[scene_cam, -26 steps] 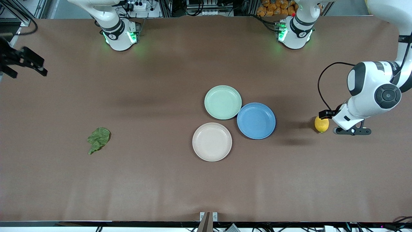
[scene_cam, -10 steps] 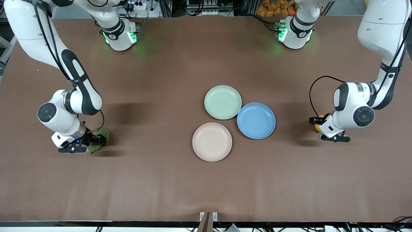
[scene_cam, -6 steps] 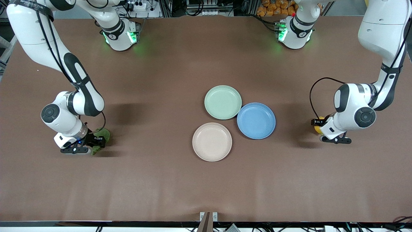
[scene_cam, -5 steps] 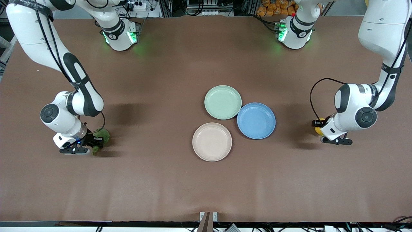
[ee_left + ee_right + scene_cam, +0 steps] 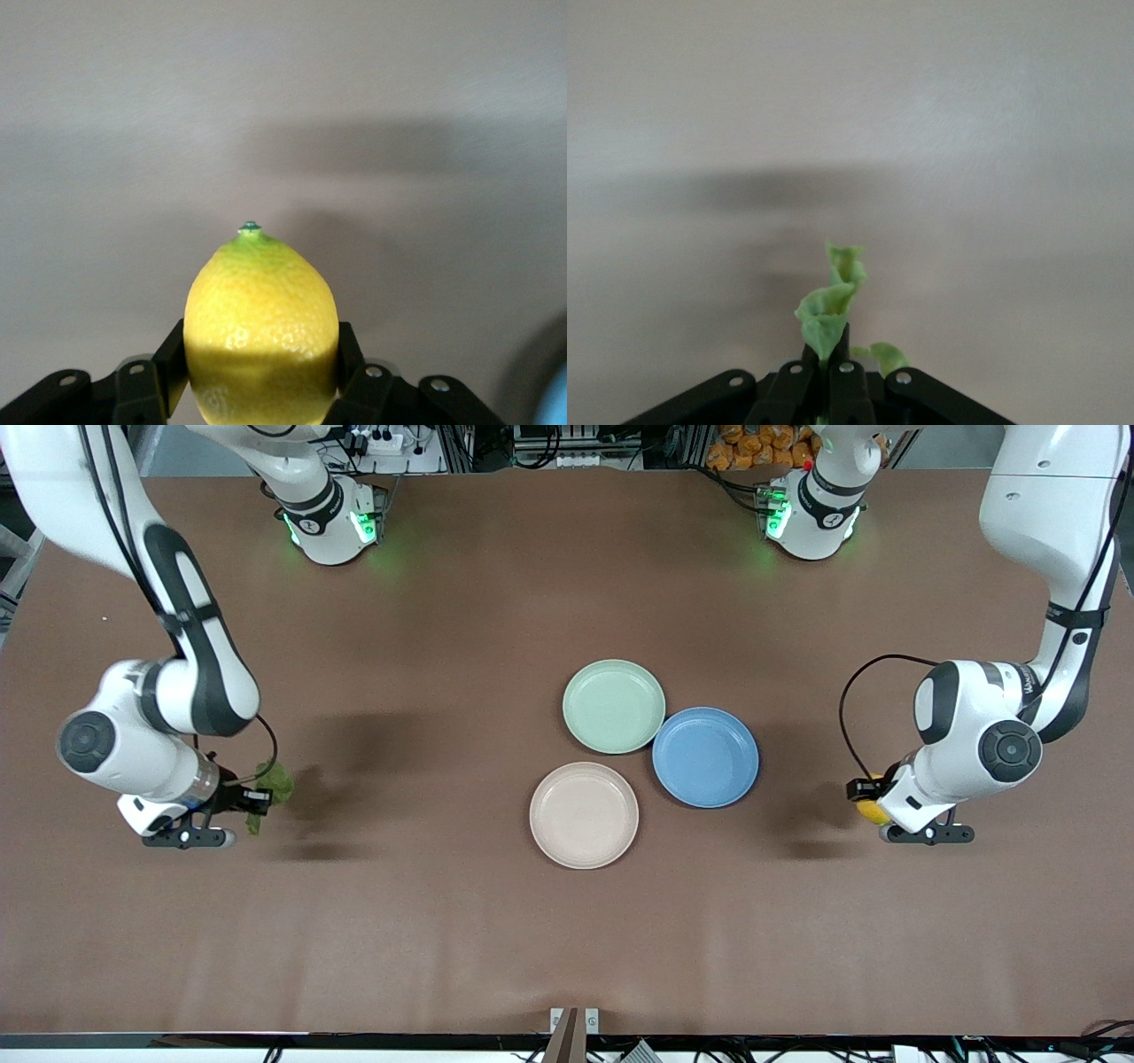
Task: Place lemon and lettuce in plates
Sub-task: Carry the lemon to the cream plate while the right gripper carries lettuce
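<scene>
My left gripper [image 5: 870,806] is shut on the yellow lemon [image 5: 869,809] and holds it just above the table at the left arm's end; in the left wrist view the lemon [image 5: 260,328] sits between the black fingers [image 5: 170,361]. My right gripper [image 5: 255,801] is shut on the crumpled green lettuce [image 5: 273,786], lifted off the table at the right arm's end; the lettuce [image 5: 827,312] sticks out of the closed jaws. The mint green plate [image 5: 613,706] and the beige plate [image 5: 584,815] lie empty mid-table.
A blue plate [image 5: 705,757] lies touching the mint one, toward the left arm's end, with the beige plate nearer the front camera. Both arm bases stand along the table's back edge. Bare brown table lies between each gripper and the plates.
Both grippers came down on their items and closed. The right gripper has lifted the lettuce off the table. The left gripper has lifted the lemon.
</scene>
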Controlling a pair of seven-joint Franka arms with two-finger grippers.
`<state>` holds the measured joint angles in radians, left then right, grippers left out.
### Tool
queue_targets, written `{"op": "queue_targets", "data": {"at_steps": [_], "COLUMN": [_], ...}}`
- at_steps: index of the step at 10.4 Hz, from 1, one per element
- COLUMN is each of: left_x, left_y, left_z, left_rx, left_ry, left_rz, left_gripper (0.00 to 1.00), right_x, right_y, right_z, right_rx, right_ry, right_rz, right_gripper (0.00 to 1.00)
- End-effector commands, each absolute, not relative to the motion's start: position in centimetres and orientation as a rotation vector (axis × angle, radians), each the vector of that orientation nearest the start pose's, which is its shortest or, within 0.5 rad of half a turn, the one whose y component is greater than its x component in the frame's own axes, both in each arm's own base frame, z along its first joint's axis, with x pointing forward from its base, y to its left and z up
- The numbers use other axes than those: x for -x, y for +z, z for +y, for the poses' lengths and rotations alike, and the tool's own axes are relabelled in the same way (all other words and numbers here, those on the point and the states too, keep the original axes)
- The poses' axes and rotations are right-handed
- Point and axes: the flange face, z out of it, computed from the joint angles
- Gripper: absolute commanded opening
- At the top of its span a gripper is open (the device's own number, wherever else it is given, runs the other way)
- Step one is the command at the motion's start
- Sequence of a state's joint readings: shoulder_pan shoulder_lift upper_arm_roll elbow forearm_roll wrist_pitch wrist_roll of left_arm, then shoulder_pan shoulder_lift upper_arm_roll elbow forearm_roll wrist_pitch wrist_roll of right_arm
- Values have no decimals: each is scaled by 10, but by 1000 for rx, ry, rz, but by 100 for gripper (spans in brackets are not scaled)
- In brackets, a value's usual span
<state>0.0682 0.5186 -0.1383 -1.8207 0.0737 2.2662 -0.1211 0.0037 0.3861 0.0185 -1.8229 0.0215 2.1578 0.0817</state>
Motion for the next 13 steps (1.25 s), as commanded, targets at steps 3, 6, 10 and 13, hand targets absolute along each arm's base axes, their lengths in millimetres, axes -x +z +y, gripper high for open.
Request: {"op": "queue_targets", "data": {"at_steps": [3,6,10,13], "left_x": [-668,-658,-662,-653], "left_y": [270,272,274,263], "left_z": [-112,-188,-282,-333], "left_rx": [3283,3278,3297,3347], "left_ry": [42,70,14,-116], "left_rz": [-259,-434,-573,-628], "left_gripper": [0,0,0,0], "right_x": [-607,-576,-511,-463], "right_y": [409,433,427,386], "right_z": [153,265,412,495], "right_rx": [3071,2975,2783,2668], "right_ry": [149,129,97,118], "right_rz": [408,638,871,999], "right_gripper": [0,0,0,0]}}
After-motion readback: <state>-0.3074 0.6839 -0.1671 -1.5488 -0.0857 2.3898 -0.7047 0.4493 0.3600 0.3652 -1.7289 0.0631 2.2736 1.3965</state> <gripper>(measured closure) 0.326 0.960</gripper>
